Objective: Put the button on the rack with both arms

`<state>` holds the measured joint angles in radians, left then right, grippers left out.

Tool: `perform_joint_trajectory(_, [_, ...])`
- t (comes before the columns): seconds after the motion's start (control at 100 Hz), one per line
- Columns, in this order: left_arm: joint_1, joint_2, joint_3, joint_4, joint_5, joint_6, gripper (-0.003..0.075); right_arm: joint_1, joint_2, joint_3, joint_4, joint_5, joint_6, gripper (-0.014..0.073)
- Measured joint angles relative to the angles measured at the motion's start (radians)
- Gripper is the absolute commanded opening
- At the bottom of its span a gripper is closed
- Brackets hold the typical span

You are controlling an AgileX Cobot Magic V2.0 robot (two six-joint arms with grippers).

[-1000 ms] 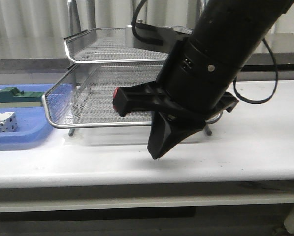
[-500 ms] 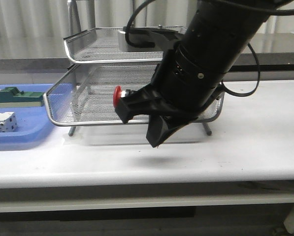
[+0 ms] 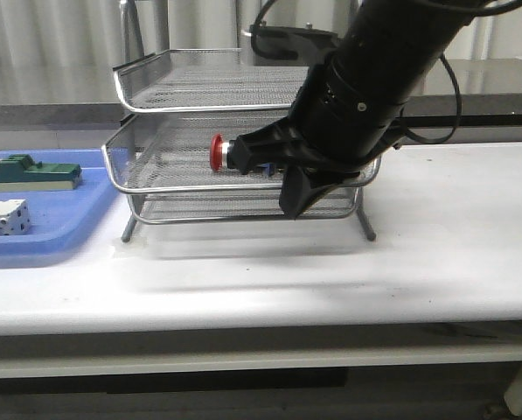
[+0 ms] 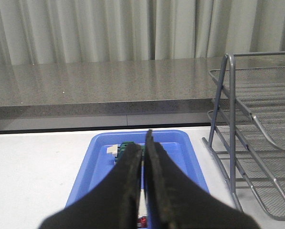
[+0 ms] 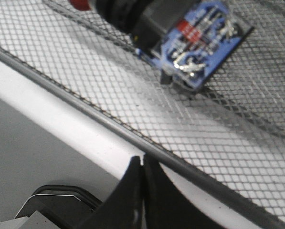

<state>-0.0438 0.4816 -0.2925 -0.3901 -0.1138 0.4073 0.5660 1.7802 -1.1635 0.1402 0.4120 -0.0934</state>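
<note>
the middle tray of the rack (image 3: 199, 188), which stood pulled well out toward the camera 1.0 s ago, now sits partly pushed back in, its front rim still sticking out past the tier above. the right gripper (image 3: 300, 206) has travelled inward with it and now hangs just in front of that rim.

the button (image 3: 230, 154) lies on its side on the middle tray's mesh, red head pointing away from the right arm, toward the blue tray (image 3: 51, 232). in the right wrist view the button (image 5: 175, 28) rests on the mesh with its blue rear block showing, apart from the right gripper (image 5: 142, 164), whose fingers are pressed together on nothing, outside the rim.

the left gripper (image 4: 144, 157) is out of the front view; its wrist camera shows it over the blue tray (image 4: 190, 152), beside the rack (image 4: 247, 143), fingers pressed together, empty.

- judgement: button is placed but the tray is still being pushed in, so the task is not yet done.
- what seems left: pushing the tray the rest of the way in, then the right arm backing clear.
- risk: a knock on the rim could roll the button, since it lies loose on open mesh.

green block (image 3: 33, 172) and white block (image 3: 5, 217) sit on the blue tray, untouched.
</note>
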Motion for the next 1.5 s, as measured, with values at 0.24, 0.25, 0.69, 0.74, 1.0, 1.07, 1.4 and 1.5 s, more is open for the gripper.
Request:
perform_joint_trajectory(0.24, [0.000,0.000,0.000,0.000,0.000,0.000,0.0004,-0.039,0.075,-0.087,-0.045,0.002,0.000,-0.0065])
perform_joint_trajectory(0.25, [0.000,0.000,0.000,0.000,0.000,0.000,0.0004,-0.040,0.078,-0.092,-0.047,0.004,0.000,-0.0065])
perform_joint_trajectory(0.69, [0.000,0.000,0.000,0.000,0.000,0.000,0.0004,-0.072,0.118,-0.174,-0.066,0.033,-0.002,-0.0065])
perform_joint_trajectory(0.74, [0.000,0.000,0.000,0.000,0.000,0.000,0.0004,-0.072,0.118,-0.179,-0.069,0.040,-0.002,-0.0065])
perform_joint_trajectory(1.0, [0.000,0.000,0.000,0.000,0.001,0.000,0.0004,-0.069,0.088,-0.179,-0.071,0.140,0.000,-0.0065])
perform_joint_trajectory(1.07, [0.000,0.000,0.000,0.000,0.001,0.000,0.0004,-0.069,0.053,-0.174,-0.071,0.153,0.004,-0.0065])
perform_joint_trajectory(1.4, [0.000,0.000,0.000,0.000,0.001,0.000,0.0004,-0.142,-0.215,0.018,-0.075,0.157,0.019,-0.0065])
perform_joint_trajectory(1.5, [0.000,0.000,0.000,0.000,0.001,0.000,0.0004,-0.206,-0.313,0.101,-0.079,0.157,0.024,-0.0065])
